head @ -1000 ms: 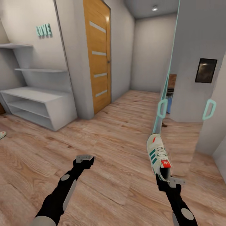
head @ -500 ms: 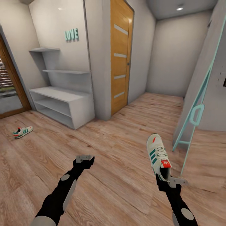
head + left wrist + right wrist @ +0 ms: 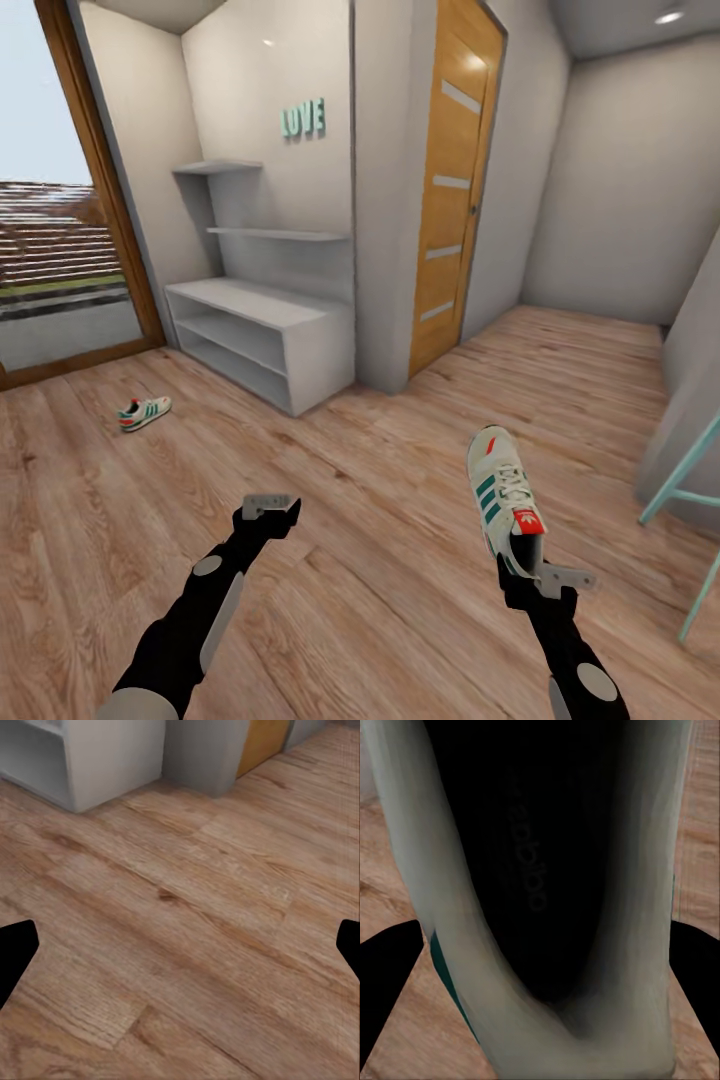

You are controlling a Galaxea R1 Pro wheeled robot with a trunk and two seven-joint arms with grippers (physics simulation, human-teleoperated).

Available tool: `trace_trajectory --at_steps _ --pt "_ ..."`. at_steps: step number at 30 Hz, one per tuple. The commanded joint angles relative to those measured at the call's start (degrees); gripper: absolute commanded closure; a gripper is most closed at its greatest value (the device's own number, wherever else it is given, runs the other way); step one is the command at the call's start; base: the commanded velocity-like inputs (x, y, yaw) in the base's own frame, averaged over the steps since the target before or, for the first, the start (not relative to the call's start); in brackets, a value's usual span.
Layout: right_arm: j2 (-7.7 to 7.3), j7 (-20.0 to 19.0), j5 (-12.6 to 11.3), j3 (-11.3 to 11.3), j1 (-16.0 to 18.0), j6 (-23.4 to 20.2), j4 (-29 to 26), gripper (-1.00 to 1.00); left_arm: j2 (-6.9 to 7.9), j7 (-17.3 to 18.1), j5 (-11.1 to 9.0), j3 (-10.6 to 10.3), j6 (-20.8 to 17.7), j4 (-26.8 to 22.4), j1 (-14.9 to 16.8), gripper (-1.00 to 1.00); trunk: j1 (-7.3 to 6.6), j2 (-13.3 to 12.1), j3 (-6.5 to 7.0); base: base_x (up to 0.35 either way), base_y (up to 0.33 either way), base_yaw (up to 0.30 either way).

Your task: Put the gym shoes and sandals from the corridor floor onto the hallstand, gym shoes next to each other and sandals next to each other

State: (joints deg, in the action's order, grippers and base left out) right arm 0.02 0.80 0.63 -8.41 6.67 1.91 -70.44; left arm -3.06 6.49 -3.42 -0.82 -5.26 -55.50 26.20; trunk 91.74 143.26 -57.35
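While the right gripper (image 3: 528, 568) is clamped on the heel end of one gym shoe (image 3: 503, 497), its fingers (image 3: 386, 967) sit either side of the shoe's collar, closed against it. Held shoe is off the corridor floor (image 3: 380, 480), long axis running away from the robot, toe pointing forward toward the far wall, heel nearest the gripper, laces up. Left gripper (image 3: 270, 508) holds nothing; fingertips (image 3: 15, 956) spread wide apart over bare planks. Second gym shoe (image 3: 144, 411) lies on the floor at left, near the glass door, in front of the hallstand (image 3: 262, 340), apart from it; long axis diagonal, which end is the toe I cannot tell. Hallstand shelves look bare.
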Motion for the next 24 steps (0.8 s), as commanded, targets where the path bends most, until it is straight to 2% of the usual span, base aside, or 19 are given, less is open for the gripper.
trace_trajectory --at_steps 1,24 --pt "0.0 0.08 0.07 -0.02 0.01 0.11 -0.04 1.0 -0.02 0.19 -0.36 0.02 -0.32 -0.04 0.02 -1.0 0.01 0.02 0.0 0.189 0.301 0.253" --pt "-0.02 0.08 0.07 -0.04 0.01 0.11 -0.04 1.0 -0.02 0.13 -0.36 -0.06 -0.36 -0.04 0.0 -1.0 0.01 0.02 1.29 0.207 0.301 0.253"
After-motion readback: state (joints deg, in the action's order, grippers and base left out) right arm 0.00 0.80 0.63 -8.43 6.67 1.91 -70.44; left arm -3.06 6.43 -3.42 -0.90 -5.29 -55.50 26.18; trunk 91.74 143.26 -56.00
